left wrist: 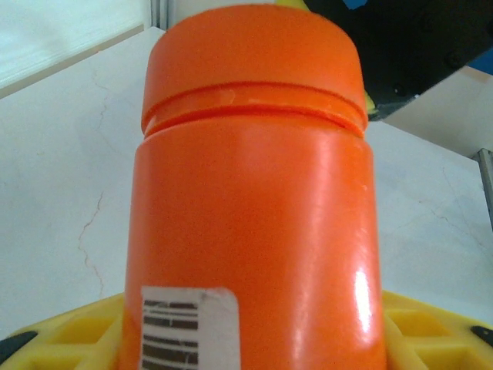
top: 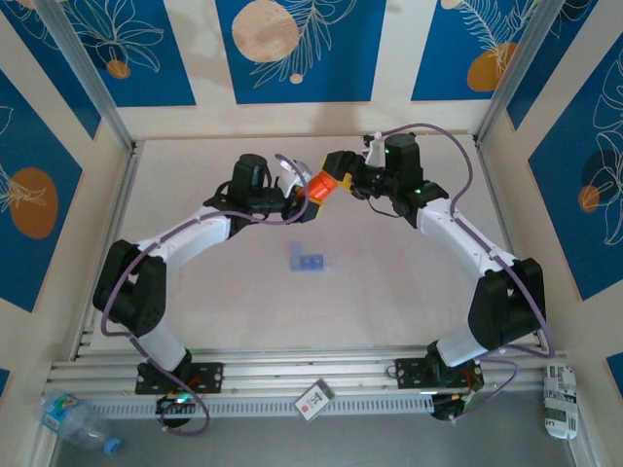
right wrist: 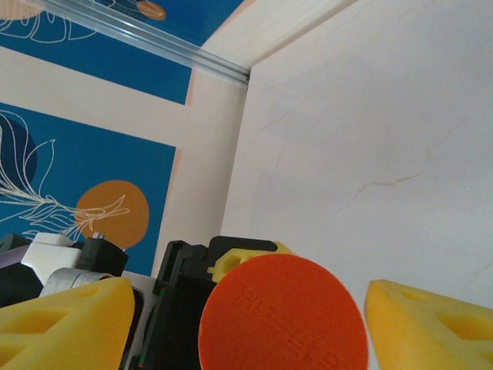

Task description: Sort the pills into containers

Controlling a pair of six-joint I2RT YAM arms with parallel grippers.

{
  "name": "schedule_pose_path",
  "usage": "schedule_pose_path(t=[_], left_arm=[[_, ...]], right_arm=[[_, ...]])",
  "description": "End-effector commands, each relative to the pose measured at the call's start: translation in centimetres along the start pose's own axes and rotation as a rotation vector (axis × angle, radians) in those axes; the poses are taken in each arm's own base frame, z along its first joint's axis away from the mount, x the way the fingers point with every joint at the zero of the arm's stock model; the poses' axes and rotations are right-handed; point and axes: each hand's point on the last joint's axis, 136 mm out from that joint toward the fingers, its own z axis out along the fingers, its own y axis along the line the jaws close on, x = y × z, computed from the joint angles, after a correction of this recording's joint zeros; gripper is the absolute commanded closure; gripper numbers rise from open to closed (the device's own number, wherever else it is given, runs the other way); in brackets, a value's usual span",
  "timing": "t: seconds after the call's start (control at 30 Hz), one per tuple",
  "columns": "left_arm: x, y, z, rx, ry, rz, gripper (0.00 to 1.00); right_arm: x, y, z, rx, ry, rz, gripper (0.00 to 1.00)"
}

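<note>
My left gripper (top: 302, 197) is shut on the orange bottle (top: 319, 185), held above the far middle of the table. In the left wrist view the bottle (left wrist: 254, 200) stands upright with its cap (left wrist: 254, 65) on, a barcode label low on its side, and yellow fingers (left wrist: 73, 339) flanking its base. My right gripper (top: 337, 181) is at the cap end, open. In the right wrist view its yellow fingers (right wrist: 65, 324) stand on either side of the round orange cap (right wrist: 281, 316), with a gap on both sides. The pale-blue containers (top: 310, 261) lie on the table nearer to me. The pills are hidden.
Patterned blue walls close the table on three sides, and a metal rail (top: 292, 375) runs along the near edge. Below it lie a plastic water bottle (top: 73, 418), a small card (top: 313, 399) and a crumpled packet (top: 561, 399).
</note>
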Motion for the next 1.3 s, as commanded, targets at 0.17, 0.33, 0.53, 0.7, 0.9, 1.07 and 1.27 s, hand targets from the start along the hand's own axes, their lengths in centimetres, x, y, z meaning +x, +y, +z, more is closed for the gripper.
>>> schedule_pose_path(t=[0.17,0.33,0.53,0.7,0.9,1.07,1.27], left_arm=[[-2.2,-0.7,-0.6,-0.007,-0.042,0.070,1.00],[-2.3,-0.6,-0.7,-0.012,-0.044,0.069,1.00],[-2.3,-0.4,-0.5,-0.015,-0.052,0.058,1.00],[-2.8,-1.5,-0.5,0.061,-0.072,0.034,1.00],[-3.5,-2.3,-0.6,0.117,-0.066,0.015,1.00],[-4.0,-2.2,-0.9,0.113,-0.096,0.007,1.00],[-4.0,-1.8,-1.6,0.073,-0.113,0.016,1.00]], right_arm=[[0.3,0.1,0.8,0.000,0.021,0.024,0.35],[0.9,-0.1,1.2,-0.009,0.043,0.026,0.47],[1.6,-0.3,1.3,-0.027,0.072,0.020,0.52],[1.8,0.4,1.4,-0.074,0.105,-0.008,0.53],[2.1,1.3,1.4,-0.120,0.143,-0.111,0.56],[2.4,2.0,1.0,-0.213,0.159,-0.274,0.56],[1.6,2.0,0.2,-0.233,0.149,-0.267,0.51]])
